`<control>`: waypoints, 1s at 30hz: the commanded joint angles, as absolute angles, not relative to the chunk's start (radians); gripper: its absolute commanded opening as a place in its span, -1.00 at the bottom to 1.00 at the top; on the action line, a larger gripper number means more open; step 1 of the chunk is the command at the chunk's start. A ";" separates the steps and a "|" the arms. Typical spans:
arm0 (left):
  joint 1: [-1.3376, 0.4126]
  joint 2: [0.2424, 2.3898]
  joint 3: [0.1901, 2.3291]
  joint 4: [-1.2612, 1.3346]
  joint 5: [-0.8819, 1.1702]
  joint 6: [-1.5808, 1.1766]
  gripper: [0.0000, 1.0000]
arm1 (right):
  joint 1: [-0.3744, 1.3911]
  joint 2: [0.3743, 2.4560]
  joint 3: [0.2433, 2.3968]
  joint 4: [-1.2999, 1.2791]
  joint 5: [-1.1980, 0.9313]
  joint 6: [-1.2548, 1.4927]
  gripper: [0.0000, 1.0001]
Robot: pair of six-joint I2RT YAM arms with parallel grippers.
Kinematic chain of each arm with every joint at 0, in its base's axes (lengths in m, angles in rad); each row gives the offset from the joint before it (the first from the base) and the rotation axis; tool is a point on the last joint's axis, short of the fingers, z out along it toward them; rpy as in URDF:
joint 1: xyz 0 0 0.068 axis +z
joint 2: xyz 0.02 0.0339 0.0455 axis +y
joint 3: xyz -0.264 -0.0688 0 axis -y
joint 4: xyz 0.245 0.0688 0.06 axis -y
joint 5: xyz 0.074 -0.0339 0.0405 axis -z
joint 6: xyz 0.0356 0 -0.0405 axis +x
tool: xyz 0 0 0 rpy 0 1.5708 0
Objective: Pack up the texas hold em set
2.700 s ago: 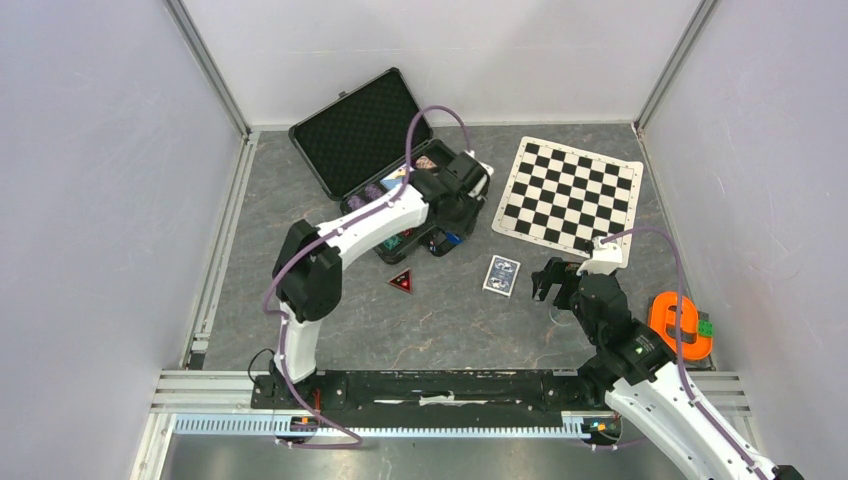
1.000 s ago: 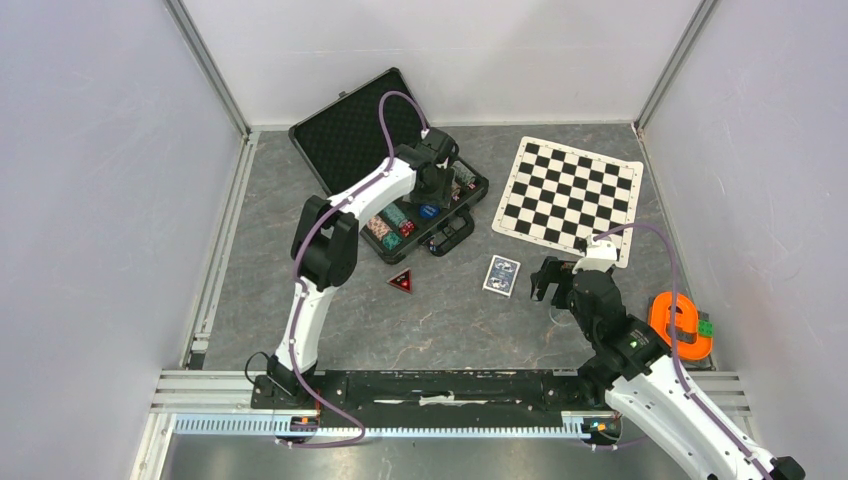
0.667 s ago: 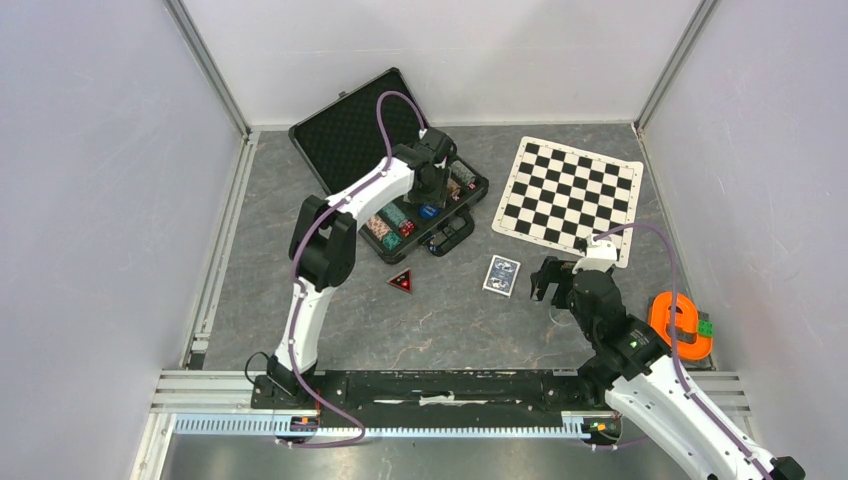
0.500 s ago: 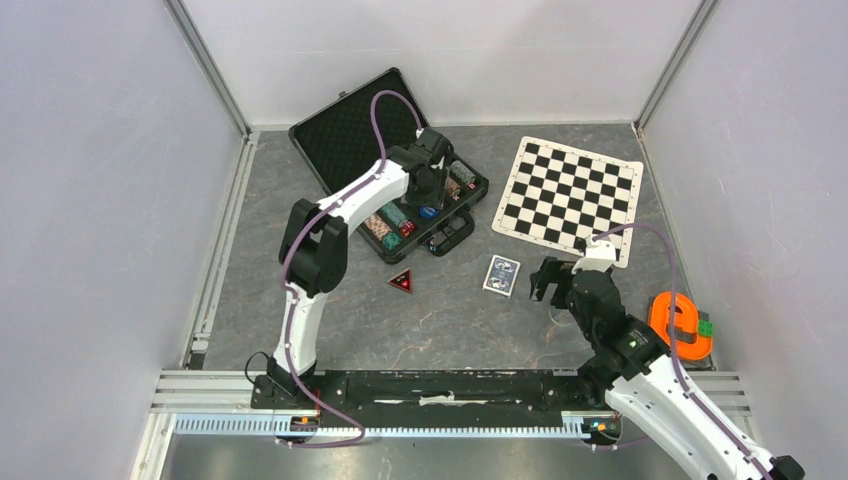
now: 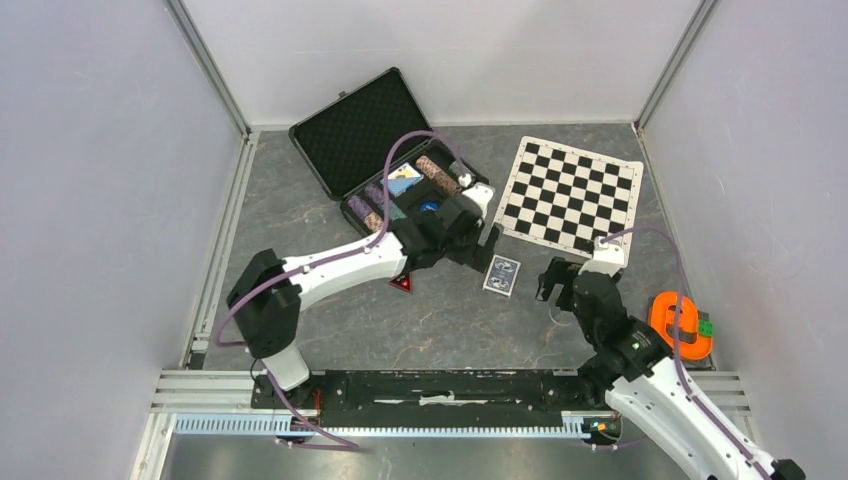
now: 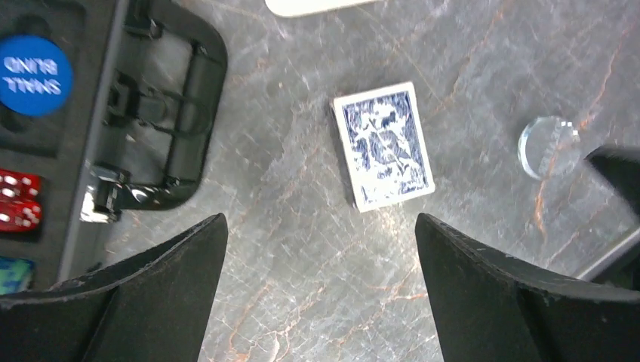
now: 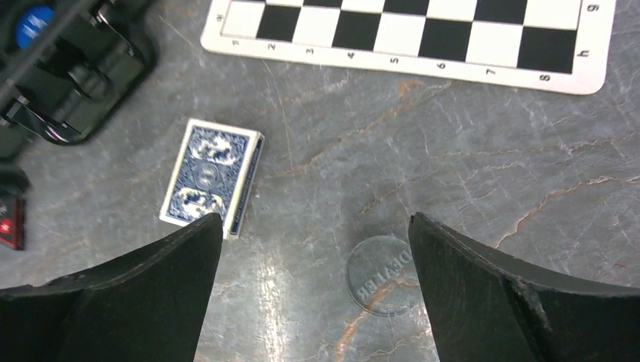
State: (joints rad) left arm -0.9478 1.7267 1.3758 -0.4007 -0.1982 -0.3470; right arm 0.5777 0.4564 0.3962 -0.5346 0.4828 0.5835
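A: Two fingers of the left gripper [image 6: 318,222] stand wide apart, with nothing between them. Why?
B: I think it prepares to take the card deck [image 6: 383,145]. The deck lies flat on the table just ahead of the fingers, outside the briefcase [image 5: 360,130].
A: And the right gripper [image 7: 314,220]?
B: Also spread, holding nothing. A clear disc [image 7: 380,274] lies just below it, marked "DEALER".
A: Other writing?
B: To the left gripper's left, inside the case, the blue button [image 6: 32,74] reads "SMALL BLIND", near the red dice [image 6: 19,207]. Beyond the right gripper, the chess mat [image 7: 423,30] has numbers along its edge.
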 commanded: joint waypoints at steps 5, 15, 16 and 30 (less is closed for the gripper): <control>-0.999 1.761 1.339 -0.269 -0.162 -0.447 0.99 | 0.577 0.348 0.450 -0.611 0.571 0.632 0.98; -1.073 1.984 1.525 -0.379 -0.191 -0.470 0.99 | 0.577 0.257 0.451 -0.622 0.518 0.623 0.97; -1.073 2.008 1.547 -0.390 -0.178 -0.479 0.99 | 0.577 0.256 0.451 -0.620 0.516 0.627 0.97; -1.091 2.158 1.644 -0.453 -0.269 -0.568 0.88 | 0.577 0.253 0.453 -0.618 0.515 0.620 0.97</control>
